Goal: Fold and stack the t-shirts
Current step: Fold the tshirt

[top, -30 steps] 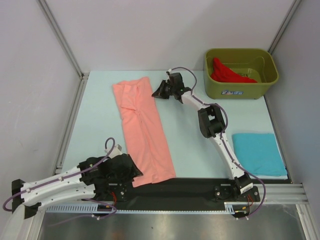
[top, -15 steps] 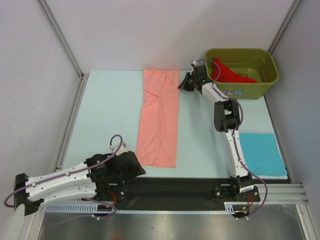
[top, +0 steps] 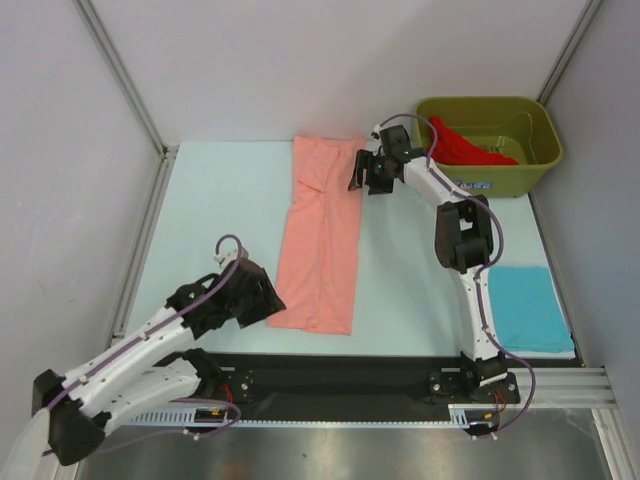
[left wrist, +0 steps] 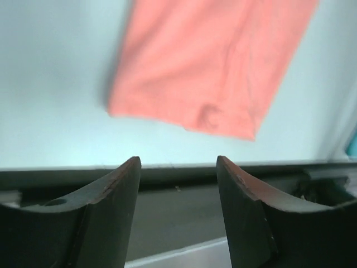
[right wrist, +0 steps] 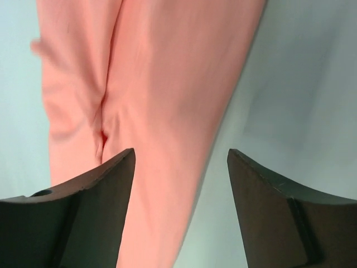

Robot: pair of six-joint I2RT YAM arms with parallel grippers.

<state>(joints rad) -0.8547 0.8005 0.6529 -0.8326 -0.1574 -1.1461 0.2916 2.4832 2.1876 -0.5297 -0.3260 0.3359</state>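
Note:
The salmon-pink t-shirt (top: 322, 235) lies folded into a long strip down the middle of the table, also seen in the left wrist view (left wrist: 212, 61) and the right wrist view (right wrist: 150, 84). My right gripper (top: 362, 175) hovers open over the strip's far right edge, nothing between its fingers. My left gripper (top: 262, 300) stands open at the strip's near left corner, empty. The turquoise-blue t-shirt (top: 530, 305) lies folded at the near right. The bright red t-shirt (top: 465, 148) sits crumpled in the tub.
The olive-green tub (top: 490, 145) stands at the back right corner. A black rail (top: 350, 375) runs along the table's near edge. Grey walls close in the left, back and right sides.
The pink strip swung from a slant to nearly straight and shifted right. My right gripper let go of its far end and opened. The left arm rose and moved up beside the near corner.

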